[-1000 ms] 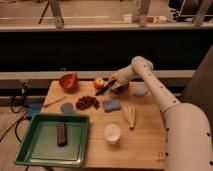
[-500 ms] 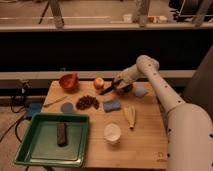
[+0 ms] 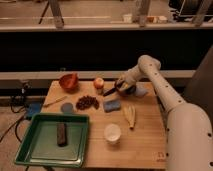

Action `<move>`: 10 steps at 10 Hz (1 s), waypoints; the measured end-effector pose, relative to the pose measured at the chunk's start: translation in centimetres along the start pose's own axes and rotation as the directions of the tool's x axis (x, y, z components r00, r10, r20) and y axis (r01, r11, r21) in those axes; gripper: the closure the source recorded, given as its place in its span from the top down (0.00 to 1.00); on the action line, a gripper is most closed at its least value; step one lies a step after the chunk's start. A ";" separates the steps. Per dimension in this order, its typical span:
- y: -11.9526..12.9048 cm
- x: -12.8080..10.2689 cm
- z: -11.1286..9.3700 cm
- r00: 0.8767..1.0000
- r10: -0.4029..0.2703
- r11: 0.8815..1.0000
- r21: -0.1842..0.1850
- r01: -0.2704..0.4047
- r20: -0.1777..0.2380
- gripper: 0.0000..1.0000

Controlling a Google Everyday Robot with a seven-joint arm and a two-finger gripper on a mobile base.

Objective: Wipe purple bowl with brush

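Note:
The purple bowl (image 3: 128,90) sits at the back right of the wooden table, partly covered by my gripper. My gripper (image 3: 120,85) is over the bowl's left rim, shut on the brush (image 3: 110,92). The brush is a slim dark tool that slants down and to the left from the fingers, its free end close to the apple. The arm reaches in from the lower right.
An orange-red bowl (image 3: 69,81) and an apple (image 3: 99,82) stand at the back. A dark fruit cluster (image 3: 87,102), blue sponge (image 3: 112,105), banana (image 3: 130,115), white cup (image 3: 112,133) and wooden stick (image 3: 55,101) lie mid-table. A green tray (image 3: 30,150) holds a dark bar (image 3: 61,134).
My gripper has moved a little to the right with the brush, still over the purple bowl. The bowl has also shifted a little to the right; the other things have not moved.

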 end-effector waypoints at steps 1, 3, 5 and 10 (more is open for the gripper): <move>-0.3 0.1 -0.1 1.000 0.002 1.000 0.011 -0.002 0.000 0.00; -2.1 0.3 0.6 1.000 -0.017 0.999 0.047 0.016 0.010 0.00; -4.0 -0.4 2.1 0.999 -0.045 0.997 0.068 0.043 0.026 0.00; -5.2 -3.1 2.4 0.991 -0.095 0.991 0.098 0.086 0.089 0.00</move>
